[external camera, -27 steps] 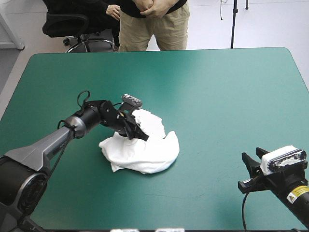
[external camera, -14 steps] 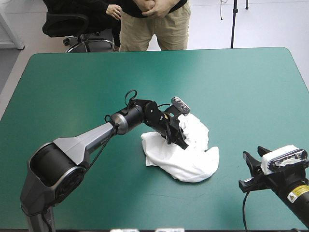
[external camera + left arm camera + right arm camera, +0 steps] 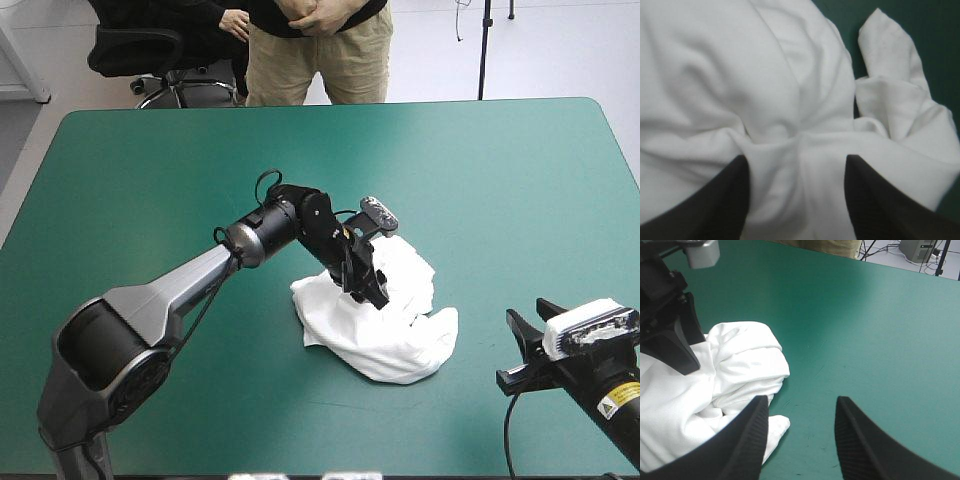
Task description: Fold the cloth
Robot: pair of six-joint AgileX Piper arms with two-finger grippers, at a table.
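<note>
The white T-shirt [image 3: 385, 325] lies as a crumpled heap near the middle of the teal-green table. My left gripper [image 3: 369, 293] hovers just above the heap's middle. In the left wrist view this gripper [image 3: 796, 160] is open, its black fingers [image 3: 720, 200] apart, with a bunched fold of T-shirt [image 3: 740, 75] between and ahead of them. My right gripper [image 3: 512, 352] hovers open near the front right of the table, apart from the heap. Its own view shows the gripper [image 3: 800, 435] above bare cover, the T-shirt [image 3: 740, 370] and the left gripper [image 3: 675, 340] ahead to one side.
Bare teal-green cover [image 3: 500, 180] surrounds the heap on all sides. The table's far edge [image 3: 330, 106] runs across the back.
My left arm dragged the T-shirt heap rightward from left of centre to the table's middle, then lifted slightly at the wrist. The right arm stayed in place.
</note>
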